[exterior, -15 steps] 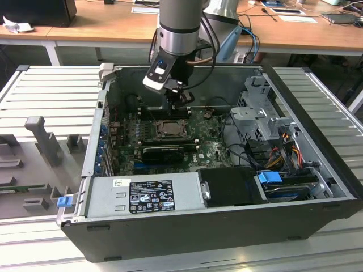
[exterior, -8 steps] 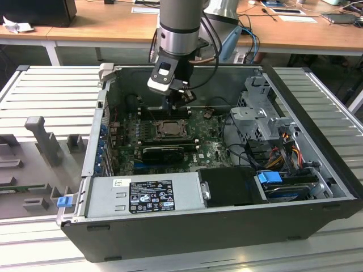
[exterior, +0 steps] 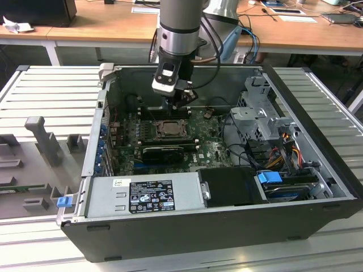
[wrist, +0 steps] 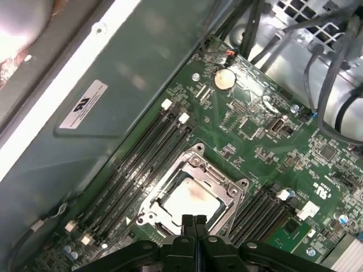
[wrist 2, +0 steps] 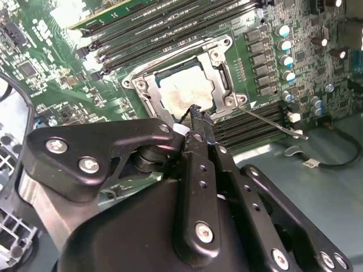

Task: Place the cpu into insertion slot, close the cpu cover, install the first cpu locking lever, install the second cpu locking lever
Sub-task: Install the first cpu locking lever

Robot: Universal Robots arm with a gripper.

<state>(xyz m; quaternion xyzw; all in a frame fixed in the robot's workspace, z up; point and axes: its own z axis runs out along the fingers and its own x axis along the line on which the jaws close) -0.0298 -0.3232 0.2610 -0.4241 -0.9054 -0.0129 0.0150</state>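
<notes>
Second wrist view: gripper (wrist 2: 195,115) pinched closed on nothing, tips just above the seated cpu (wrist 2: 184,90).
I judged the cpu to be lying in the insertion slot (wrist 2: 226,83) with the cpu cover (wrist 2: 181,63) down around it, so the lever steps were in hand. One thin locking lever (wrist 2: 272,120) stuck out free beside the socket, and catching it would call for a fine, low approach.

Exterior view is standing well back, outside and above the open computer case (exterior: 170,238), looking down into it at the insertion slot (exterior: 168,128). Both wrist views are riding close over that slot, looking steeply down past the gripper (wrist: 193,218) from differing sides. All three are sharing the slot and the green board (exterior: 211,149) around it.
</notes>
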